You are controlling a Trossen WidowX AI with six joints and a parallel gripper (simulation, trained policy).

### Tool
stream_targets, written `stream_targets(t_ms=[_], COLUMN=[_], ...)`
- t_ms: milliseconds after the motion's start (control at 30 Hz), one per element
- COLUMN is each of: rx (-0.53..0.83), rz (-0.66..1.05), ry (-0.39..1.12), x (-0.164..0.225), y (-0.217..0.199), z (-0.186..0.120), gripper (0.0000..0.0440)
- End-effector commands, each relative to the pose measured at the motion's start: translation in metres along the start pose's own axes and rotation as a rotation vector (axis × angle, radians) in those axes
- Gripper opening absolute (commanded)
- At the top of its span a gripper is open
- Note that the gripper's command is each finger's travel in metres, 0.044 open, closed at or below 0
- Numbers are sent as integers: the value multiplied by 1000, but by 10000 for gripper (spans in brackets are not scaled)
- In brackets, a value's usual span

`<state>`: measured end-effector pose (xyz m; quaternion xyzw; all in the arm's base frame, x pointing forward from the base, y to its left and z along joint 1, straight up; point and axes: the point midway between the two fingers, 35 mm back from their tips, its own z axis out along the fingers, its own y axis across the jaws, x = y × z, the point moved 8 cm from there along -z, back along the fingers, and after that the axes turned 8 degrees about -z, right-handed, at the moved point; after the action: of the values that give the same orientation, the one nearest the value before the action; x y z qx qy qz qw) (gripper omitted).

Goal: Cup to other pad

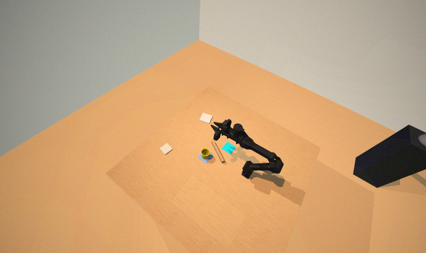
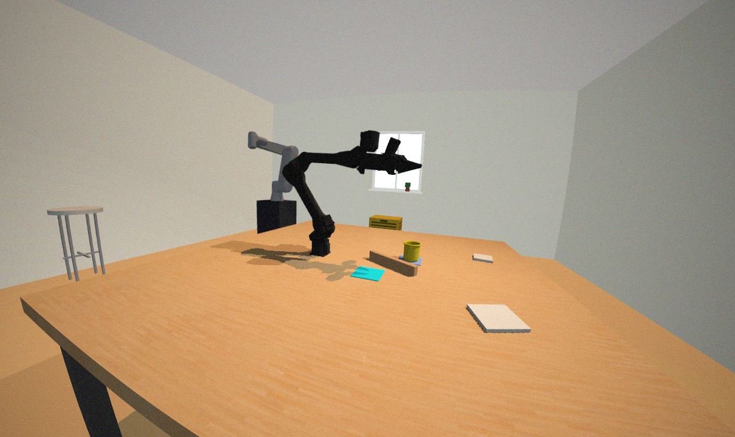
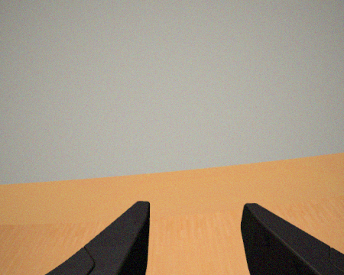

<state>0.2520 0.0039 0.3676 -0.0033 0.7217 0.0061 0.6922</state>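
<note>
The yellow cup [image 1: 205, 153] [image 2: 411, 252] stands upright on the blue pad [image 1: 205, 160] [image 2: 419, 262]. Small marbles show inside it in the top view; their number cannot be told. The cyan pad [image 1: 228, 147] [image 2: 367, 274] lies bare of objects on the other side of a low wooden bar, with the arm's shadow partly on it. My gripper [image 1: 212, 124] [image 2: 420, 165] [image 3: 196, 214] is partly open and empty, high above the table and away from the cup, pointing roughly level. The cup and both pads are out of the wrist view.
The wooden bar [image 1: 218, 151] [image 2: 392, 263] lies between the two pads. One white tile [image 1: 206, 117] [image 2: 498, 318] lies beyond the gripper side, another white tile [image 1: 166, 148] [image 2: 482, 258] beyond the cup. A black pedestal [image 1: 384, 157] [image 2: 275, 215] with a grey arm stands off the table.
</note>
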Motion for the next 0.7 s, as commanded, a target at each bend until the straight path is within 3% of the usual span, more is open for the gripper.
stream_targets(t_ms=[0, 667], rx=[-6, -18], rz=[40, 291], ry=[20, 204], x=[-8, -33], y=[2, 13], z=[4, 28], gripper=[166, 195])
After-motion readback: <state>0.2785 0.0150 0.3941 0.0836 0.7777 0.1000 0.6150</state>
